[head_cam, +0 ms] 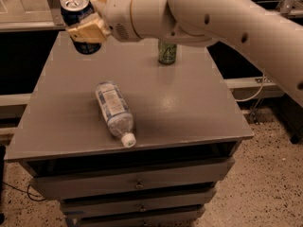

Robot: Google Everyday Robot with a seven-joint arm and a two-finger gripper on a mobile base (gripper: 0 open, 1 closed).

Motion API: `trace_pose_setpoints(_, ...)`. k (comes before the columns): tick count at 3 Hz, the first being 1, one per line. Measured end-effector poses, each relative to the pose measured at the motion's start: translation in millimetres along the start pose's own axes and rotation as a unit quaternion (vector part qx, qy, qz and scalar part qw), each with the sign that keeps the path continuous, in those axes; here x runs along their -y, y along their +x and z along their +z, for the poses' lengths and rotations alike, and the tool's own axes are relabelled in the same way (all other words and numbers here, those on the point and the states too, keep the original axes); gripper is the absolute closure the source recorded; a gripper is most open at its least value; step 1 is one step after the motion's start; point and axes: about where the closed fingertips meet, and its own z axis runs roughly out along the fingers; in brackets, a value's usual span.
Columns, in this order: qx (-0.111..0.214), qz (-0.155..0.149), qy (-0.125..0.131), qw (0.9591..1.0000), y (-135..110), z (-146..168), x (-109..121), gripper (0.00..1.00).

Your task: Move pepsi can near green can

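Note:
The pepsi can [75, 14], dark blue with a silver top, is held in the air above the table's far left corner. My gripper [86, 28] is shut on it, with tan fingers [85, 32] across its side. The green can [167, 52] stands upright at the table's far middle, partly hidden behind my white arm [199, 13]. It is to the right of the held pepsi can and apart from it.
A clear plastic bottle [115, 112] lies on its side at the front left of the grey table [189, 108], cap toward the front edge. The table has drawers [137, 183] below. A speckled floor lies to the right.

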Motion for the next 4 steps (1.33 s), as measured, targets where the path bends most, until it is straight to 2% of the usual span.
trace_pose_setpoints(1, -0.029, 0.026, 0.012, 0.9992, 7.9, -48.0, -51.6, 1.0)
trace_pose_setpoints(2, -0.055, 0.055, 0.045, 0.996, 39.5, -85.4, -47.4, 1.0)
trace_pose_setpoints(3, -0.053, 0.06, 0.049, 0.9956, 50.8, -85.2, -35.8, 1.0)
trace_pose_setpoints(4, -0.061, 0.067, 0.076, 0.993, 78.6, -101.3, 4.9, 1.0)
